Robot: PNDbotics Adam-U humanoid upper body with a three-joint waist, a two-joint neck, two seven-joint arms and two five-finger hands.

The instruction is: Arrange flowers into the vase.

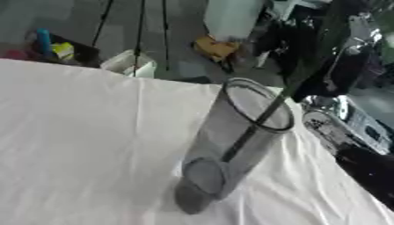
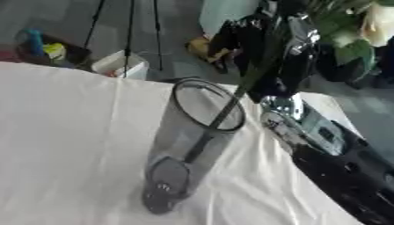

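A tall clear glass vase (image 1: 235,140) stands on the white tablecloth (image 1: 85,145) near the table's right side. A dark green flower stem (image 2: 212,127) slants into it, its lower end close to the vase's bottom and its upper part leaning out over the rim toward the upper right. My right hand (image 2: 286,44), black and silver, is above and behind the vase with its fingers curled round the stem's upper part. A white bloom (image 2: 378,22) with green leaves (image 2: 348,49) shows at the top right. The right forearm (image 2: 331,149) runs down the right edge. No left hand shows.
Beyond the table's far edge the floor holds a white box (image 1: 129,65), tripod legs (image 1: 138,35), a bin with blue and yellow things (image 1: 52,47) and a brown object (image 1: 215,47). The cloth to the vase's left is bare.
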